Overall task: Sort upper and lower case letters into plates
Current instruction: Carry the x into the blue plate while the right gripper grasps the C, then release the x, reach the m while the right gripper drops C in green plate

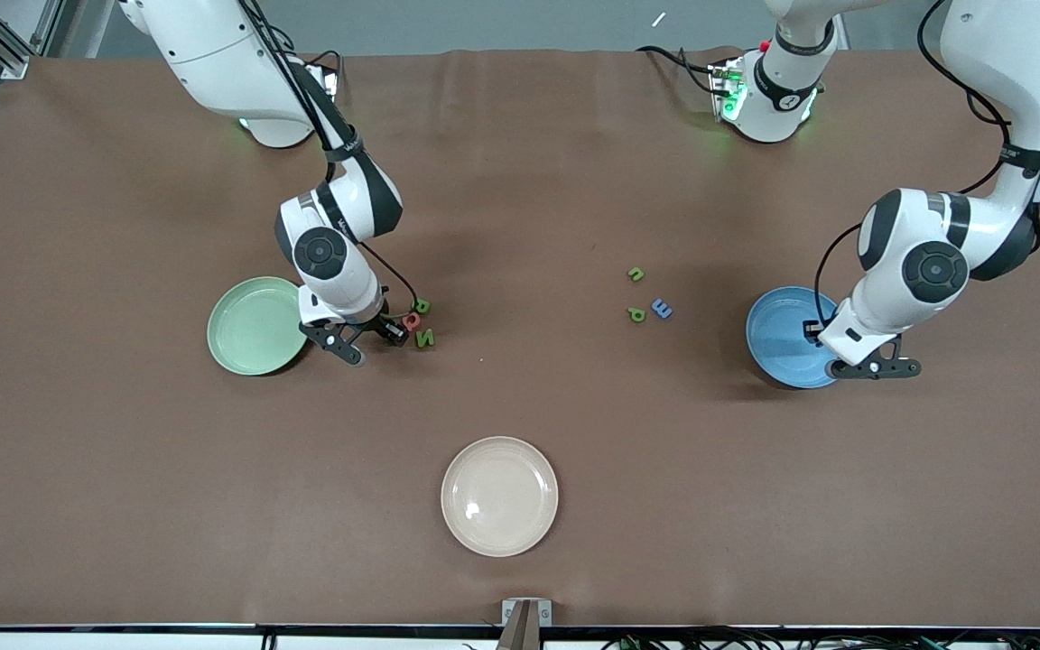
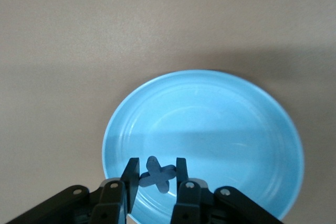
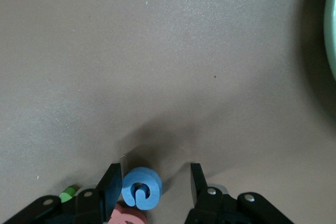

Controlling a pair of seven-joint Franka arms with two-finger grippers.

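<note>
My left gripper (image 2: 155,179) hangs over the round bright blue plastic plate (image 2: 220,124), fingers clamped on a dark blue foam letter (image 2: 157,174). My right gripper (image 3: 155,184) is low on the desk beside the pale mint green plate (image 1: 254,325), fingers apart around a light blue foam letter (image 3: 140,187); a pink letter (image 3: 126,216) is cut off

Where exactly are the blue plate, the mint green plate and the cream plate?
blue plate (image 2: 220,108), left wrist view, bare inner floor.
mint green plate (image 1: 249,327), front view, bare centre.
cream plate (image 1: 499,495), front view, bare centre.
</note>
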